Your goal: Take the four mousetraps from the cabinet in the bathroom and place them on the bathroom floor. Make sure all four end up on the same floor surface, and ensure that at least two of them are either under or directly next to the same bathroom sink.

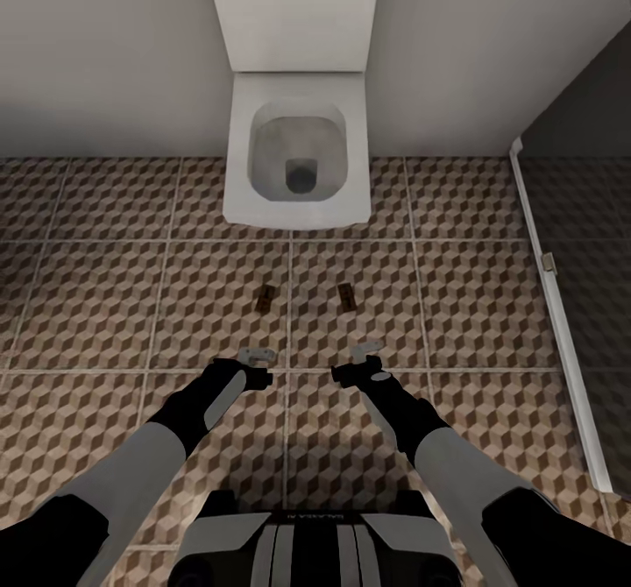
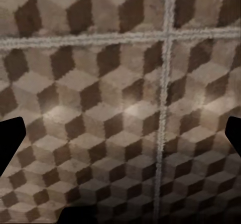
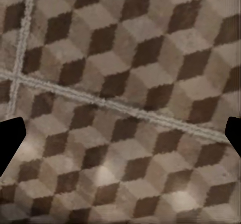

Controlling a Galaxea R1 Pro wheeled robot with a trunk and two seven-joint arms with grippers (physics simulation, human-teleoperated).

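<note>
White toilet [image 1: 298,153] against pale wall [image 1: 105,53]; glass shower screen [image 1: 578,289] at right, darker tiles behind.

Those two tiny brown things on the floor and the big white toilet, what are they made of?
The two small flat brown mousetraps look like matte wood with darker parts, maybe metal; they are too small to be sure. The square white toilet looks like smooth glazed ceramic, evenly white with a soft sheen. The cube-patterned brown and beige floor looks like matte tile, with pale grout lines.

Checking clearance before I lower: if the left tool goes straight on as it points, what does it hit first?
Most likely bare floor: the left tool looks at patterned tiles only. The nearer mousetrap lies ahead of it, seemingly off that line.
</note>
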